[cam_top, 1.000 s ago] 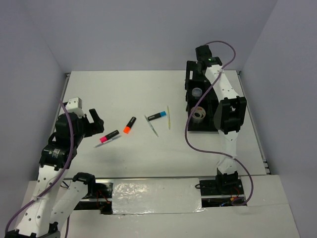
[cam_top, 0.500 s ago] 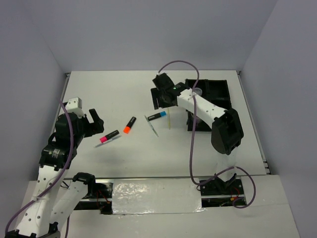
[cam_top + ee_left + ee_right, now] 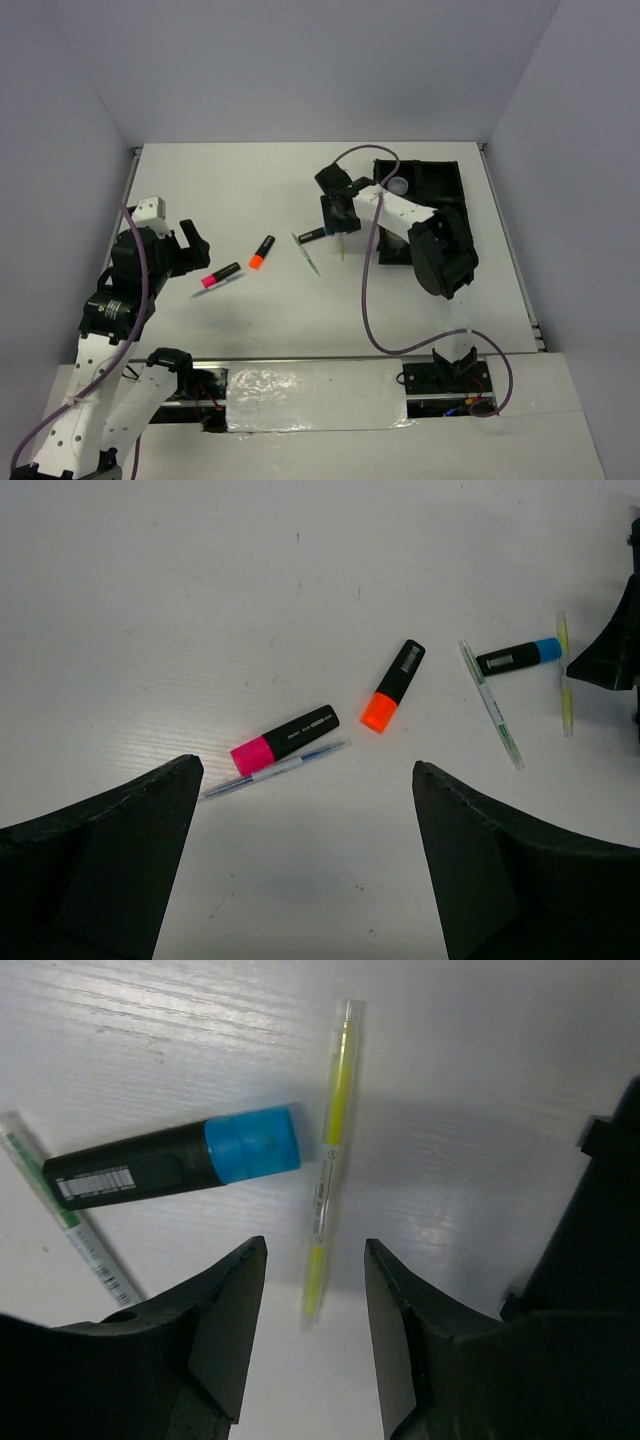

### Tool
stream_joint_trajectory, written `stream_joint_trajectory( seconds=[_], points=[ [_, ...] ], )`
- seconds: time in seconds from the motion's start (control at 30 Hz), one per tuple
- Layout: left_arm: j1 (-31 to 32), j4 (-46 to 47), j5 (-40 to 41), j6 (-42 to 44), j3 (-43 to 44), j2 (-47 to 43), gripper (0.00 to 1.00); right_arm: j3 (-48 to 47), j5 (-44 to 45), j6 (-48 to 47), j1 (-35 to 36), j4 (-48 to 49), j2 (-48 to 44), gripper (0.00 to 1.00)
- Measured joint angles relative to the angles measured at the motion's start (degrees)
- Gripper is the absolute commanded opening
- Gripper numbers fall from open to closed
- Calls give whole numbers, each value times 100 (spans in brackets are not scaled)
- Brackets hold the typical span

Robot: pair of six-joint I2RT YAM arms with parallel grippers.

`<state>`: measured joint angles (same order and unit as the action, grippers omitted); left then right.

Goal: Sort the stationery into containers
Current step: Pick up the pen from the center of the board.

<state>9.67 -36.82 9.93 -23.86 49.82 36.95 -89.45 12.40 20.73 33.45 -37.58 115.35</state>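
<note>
My right gripper (image 3: pixel 338 226) is low over the table left of the black tray (image 3: pixel 452 172). It is open, its jaws narrowed astride the near end of a thin yellow stick (image 3: pixel 333 1130) without touching it. The blue-ended marker (image 3: pixel 180 1165) lies just left of that stick, and a green stick (image 3: pixel 70 1230) lies further left. My left gripper (image 3: pixel 308 768) hangs wide open and empty above the pink-ended marker (image 3: pixel 285 738) and a thin blue pen (image 3: pixel 275 770). The orange-ended marker (image 3: pixel 392 685) lies between the two groups. A small clear pot (image 3: pixel 398 186) sits in the tray.
The tray's dark wall (image 3: pixel 600 1230) rises just right of my right gripper (image 3: pixel 314 1250). White walls close the table at the back and both sides. The right arm's purple cable (image 3: pixel 368 290) loops over the table in front of the tray.
My right arm has swung left from over the tray and come down over the yellow stick, its jaws narrowing. The left arm and the items on the table have not moved.
</note>
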Motion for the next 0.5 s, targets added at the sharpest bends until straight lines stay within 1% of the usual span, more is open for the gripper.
stream_joint_trajectory(
  seconds=[0.13,0.17,0.2,0.27,0.3,0.33,0.37,0.43,0.5],
  points=[
    [0,0,0,0,-2,-2,99,50,-70,-46,-74,76,219,50],
    [2,0,2,0,0,-2,99,92,-87,-63,-101,105,238,49],
    [2,0,2,0,-2,-4,99,129,-107,-68,-131,105,260,46],
    [2,0,2,0,-2,-4,99,192,-166,-87,-205,125,291,37],
    [2,0,2,0,-2,-4,99,214,-195,-111,-238,136,304,28],
    [2,0,4,0,0,0,99,229,-225,-131,-267,142,319,16],
    [2,0,2,0,-2,0,99,249,-247,-160,-286,151,326,17],
    [2,0,2,0,0,0,99,251,-280,-160,-330,170,330,22],
    [2,-2,4,0,-2,0,99,251,-299,-173,-345,168,332,22]
  ],
)
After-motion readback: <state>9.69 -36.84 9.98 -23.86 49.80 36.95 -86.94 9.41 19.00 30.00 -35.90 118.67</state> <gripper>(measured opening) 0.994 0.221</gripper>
